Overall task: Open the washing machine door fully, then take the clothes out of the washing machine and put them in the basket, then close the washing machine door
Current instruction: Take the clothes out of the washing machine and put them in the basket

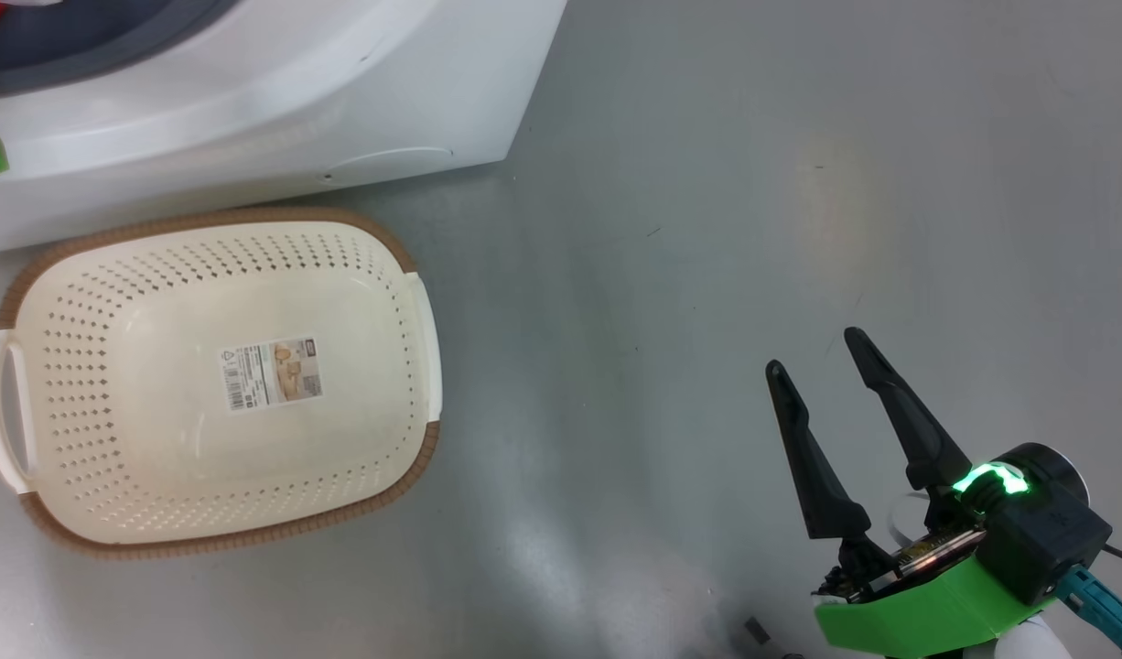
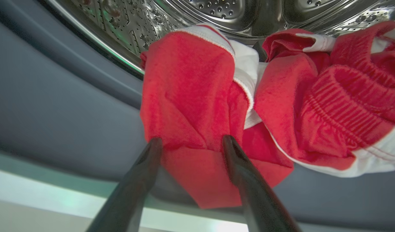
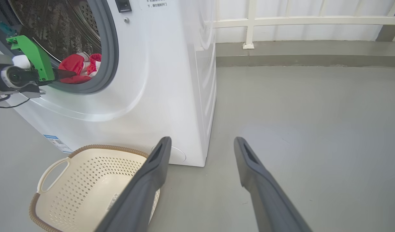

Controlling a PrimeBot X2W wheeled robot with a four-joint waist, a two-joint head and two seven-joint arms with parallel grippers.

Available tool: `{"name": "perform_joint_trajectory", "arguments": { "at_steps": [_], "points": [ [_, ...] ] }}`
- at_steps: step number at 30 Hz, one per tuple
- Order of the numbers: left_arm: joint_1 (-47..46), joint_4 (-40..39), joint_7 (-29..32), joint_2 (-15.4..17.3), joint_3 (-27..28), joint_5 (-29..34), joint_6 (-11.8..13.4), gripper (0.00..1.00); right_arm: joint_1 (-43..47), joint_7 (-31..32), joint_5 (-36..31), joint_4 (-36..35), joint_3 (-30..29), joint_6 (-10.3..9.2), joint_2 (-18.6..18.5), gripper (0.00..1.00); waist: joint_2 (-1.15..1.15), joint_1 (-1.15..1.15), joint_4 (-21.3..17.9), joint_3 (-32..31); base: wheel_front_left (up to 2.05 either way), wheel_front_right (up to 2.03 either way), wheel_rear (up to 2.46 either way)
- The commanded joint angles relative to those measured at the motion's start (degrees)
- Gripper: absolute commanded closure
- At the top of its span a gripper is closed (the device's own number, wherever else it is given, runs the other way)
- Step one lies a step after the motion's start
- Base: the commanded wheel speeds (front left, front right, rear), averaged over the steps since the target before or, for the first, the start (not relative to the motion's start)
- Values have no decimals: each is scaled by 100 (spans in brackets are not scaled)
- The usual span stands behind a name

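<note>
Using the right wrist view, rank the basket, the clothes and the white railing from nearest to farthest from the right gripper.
From the right gripper:
1. The basket, low down, just left of the fingers.
2. The clothes, higher up on the left, inside the washing machine.
3. The white railing, far back, across the top of the view.

Head view looks down on the basket point(image 1: 360, 439), shared with right wrist view.
</note>
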Motion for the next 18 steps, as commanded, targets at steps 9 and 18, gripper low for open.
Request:
{"name": "perform_joint_trajectory", "arguments": {
  "at_steps": [9,18],
  "points": [
    [-54,165,494,292,-247,238,157,0,-98,-28,46,-156,187,9,-53,0,0,0,-20,90,0,0,0],
    [-20,133,474,285,-295,202,109,100,-134,-53,43,-143,189,9,-50,0,0,0,-13,141,0,0,0]
  ]
}}
